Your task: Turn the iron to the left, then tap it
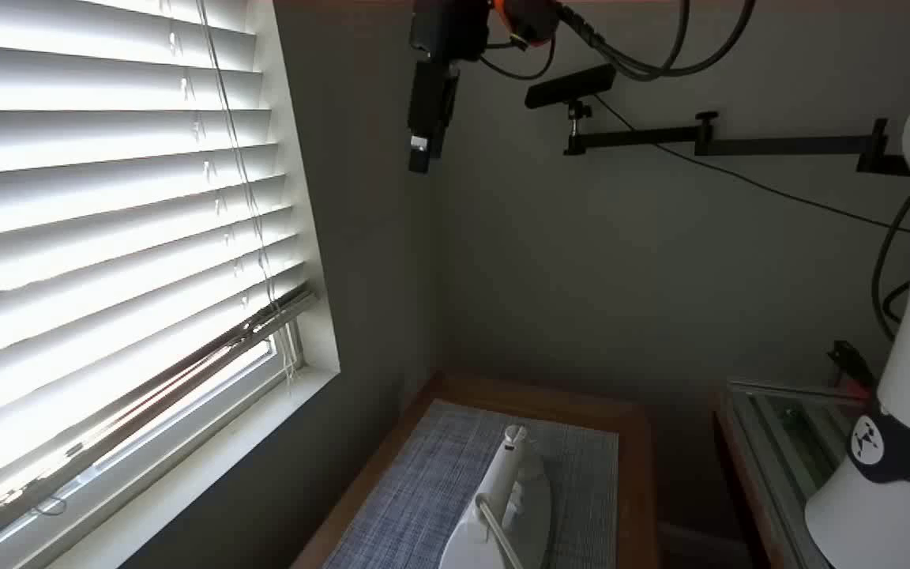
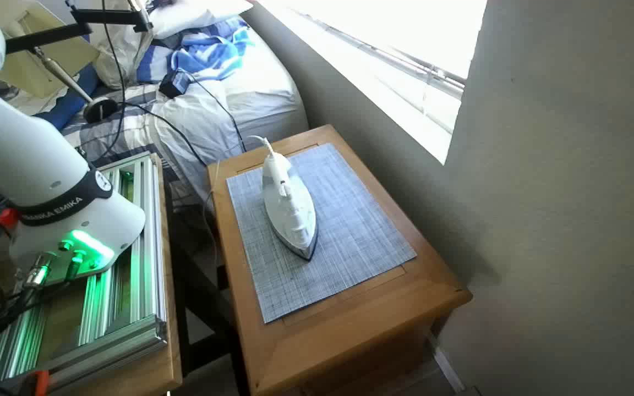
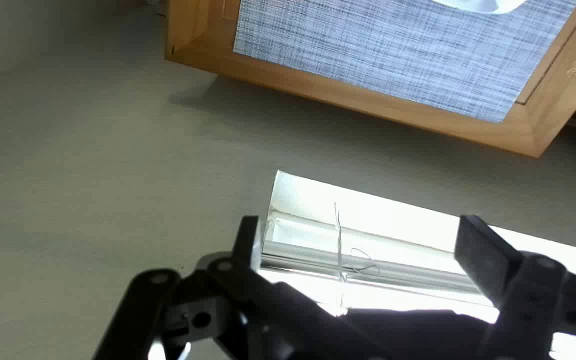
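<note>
Your black gripper (image 3: 359,245), spread wide and empty, hangs well apart from the white pointed iron (image 2: 290,203), nose-near on the woven blue-grey mat (image 2: 353,236) in an exterior view; turn and tap likely remain.

Looks like smooth plastic on the iron (image 2: 289,209), coarse, matt weave on the mat (image 2: 353,220), smooth wood across the tabletop (image 2: 344,324), dull finish on the tool (image 3: 359,239), shiny metal along the rails (image 2: 149,242).
</note>
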Controlling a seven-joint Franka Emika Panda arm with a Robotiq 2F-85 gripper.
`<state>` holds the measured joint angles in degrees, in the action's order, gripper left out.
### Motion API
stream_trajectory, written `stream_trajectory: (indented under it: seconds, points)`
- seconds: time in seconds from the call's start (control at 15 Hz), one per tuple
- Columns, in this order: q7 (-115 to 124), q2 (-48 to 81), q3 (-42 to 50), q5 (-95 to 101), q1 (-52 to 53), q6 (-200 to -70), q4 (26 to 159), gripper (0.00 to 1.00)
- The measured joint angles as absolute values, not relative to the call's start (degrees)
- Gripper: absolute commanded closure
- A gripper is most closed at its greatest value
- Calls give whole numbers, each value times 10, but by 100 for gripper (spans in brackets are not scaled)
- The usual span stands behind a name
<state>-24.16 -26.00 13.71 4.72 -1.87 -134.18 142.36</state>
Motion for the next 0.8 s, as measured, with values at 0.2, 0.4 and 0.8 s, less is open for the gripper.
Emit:
stream_trajectory:
  seconds: [0.2, 0.4, 0.8]
  points:
    - [-242, -260, 137, 47, -19, -1342, 1424, 0]
    - [-242, -260, 137, 47, -19, -1342, 1424, 0]
    - [-178, -254, 99, 45, -18, -1328, 1426, 0]
